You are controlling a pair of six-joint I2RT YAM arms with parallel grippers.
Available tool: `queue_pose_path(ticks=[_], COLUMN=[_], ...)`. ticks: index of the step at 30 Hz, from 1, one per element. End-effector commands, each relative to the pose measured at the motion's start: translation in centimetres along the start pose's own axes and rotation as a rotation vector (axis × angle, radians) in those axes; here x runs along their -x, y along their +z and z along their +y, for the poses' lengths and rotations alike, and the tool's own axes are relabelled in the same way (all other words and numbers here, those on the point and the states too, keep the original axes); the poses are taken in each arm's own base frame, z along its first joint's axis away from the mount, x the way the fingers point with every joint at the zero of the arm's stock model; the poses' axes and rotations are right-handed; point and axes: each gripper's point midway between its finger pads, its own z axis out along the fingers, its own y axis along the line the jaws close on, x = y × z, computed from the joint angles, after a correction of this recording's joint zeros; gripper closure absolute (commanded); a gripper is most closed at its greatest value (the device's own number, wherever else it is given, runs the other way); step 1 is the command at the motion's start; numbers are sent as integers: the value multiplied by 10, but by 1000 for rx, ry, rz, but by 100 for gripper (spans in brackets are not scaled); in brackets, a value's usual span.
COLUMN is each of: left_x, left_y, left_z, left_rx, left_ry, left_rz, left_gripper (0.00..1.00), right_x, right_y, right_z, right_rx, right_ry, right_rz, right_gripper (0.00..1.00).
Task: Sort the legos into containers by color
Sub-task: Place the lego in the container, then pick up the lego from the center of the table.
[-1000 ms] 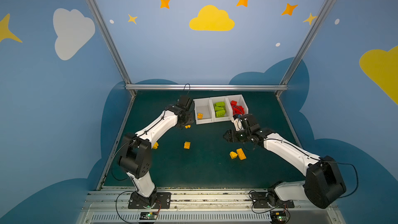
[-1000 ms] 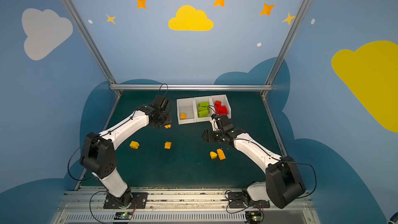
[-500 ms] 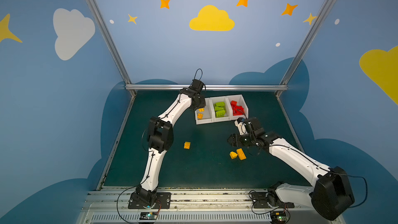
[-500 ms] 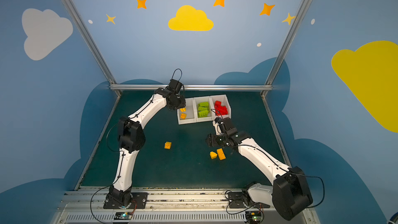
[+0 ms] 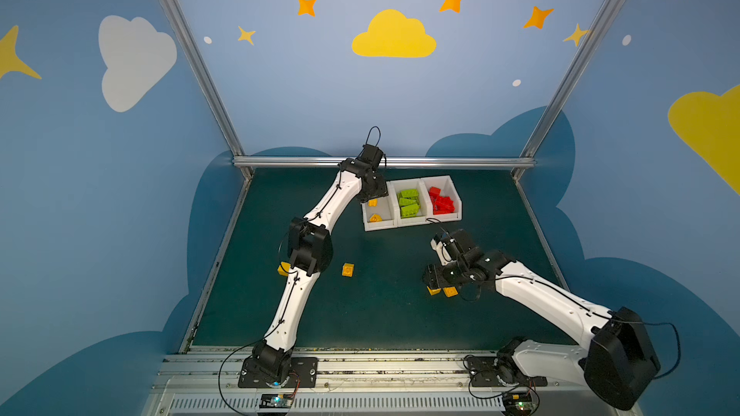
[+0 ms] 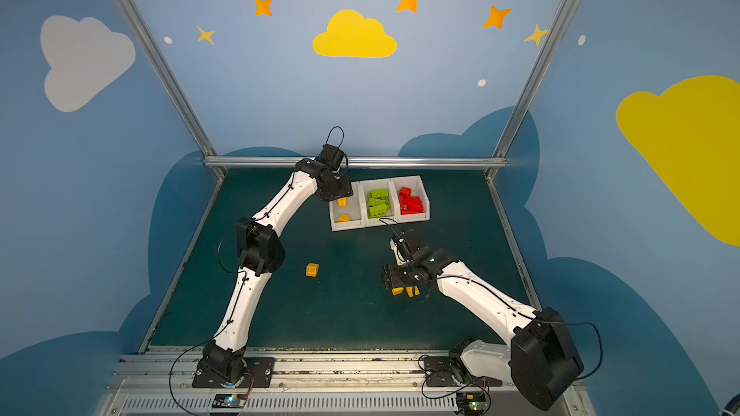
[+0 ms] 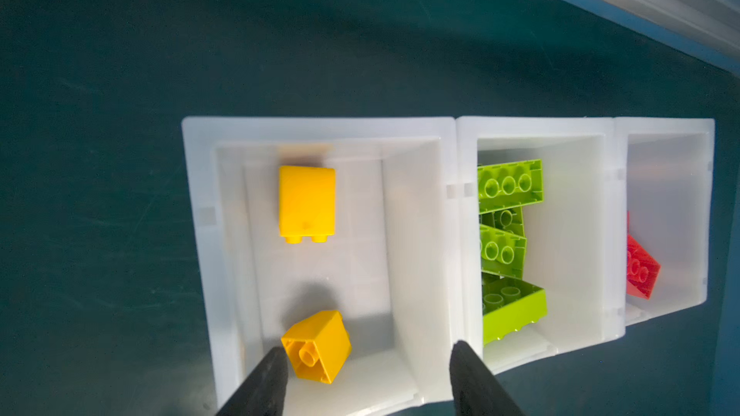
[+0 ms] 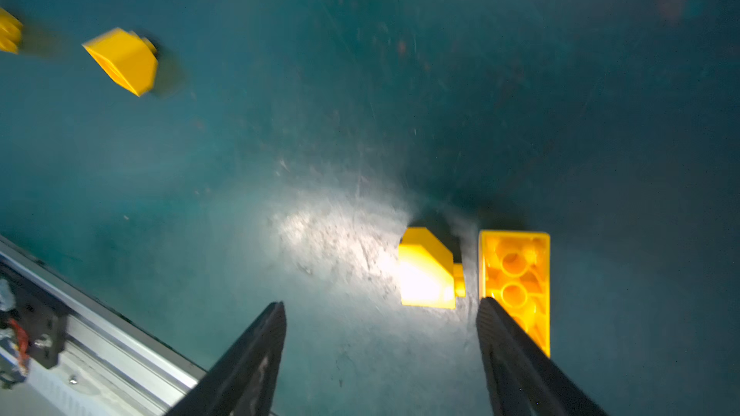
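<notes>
The left hand (image 7: 368, 352) is open and empty above the yellow bin (image 7: 416, 234), with two yellow legos (image 7: 307, 202) lying inside. The right hand (image 8: 382, 304), wide, hovers over the counter (image 8: 400, 74). If it descends, one finger may hit the long brick (image 8: 516, 274) and knock the small brick (image 8: 426, 270) away.

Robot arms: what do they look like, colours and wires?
The left arm and right arm have smooth white shells, bulky black joints and thin black cables. The left end effector and right end effector each have two slim black tapering fingers.
</notes>
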Motion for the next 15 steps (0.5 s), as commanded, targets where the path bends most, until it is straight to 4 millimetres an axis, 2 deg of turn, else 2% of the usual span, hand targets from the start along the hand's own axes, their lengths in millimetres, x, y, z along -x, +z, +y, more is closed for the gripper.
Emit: queue_pose_path(ticks=[1, 6, 8, 15], left_x=[4, -23, -42, -104], left_y=[-50, -81, -88, -98], left_z=[-12, -15, -11, 15], left_rx=[-44, -101, -126, -130], left_ry=[-5, -12, -35, -52], left_rz=[-56, -103, -104, -81], left_gripper=[35, 35, 35, 35], right_x=[-19, -21, -20, -15], right_y=[9, 18, 22, 32], right_z=[-9, -6, -6, -13], right_rx=[-58, -95, -109, -165], right_ry=[5, -40, -50, -52], right_rz=[67, 114, 130, 132], right_gripper=[27, 27, 29, 33])
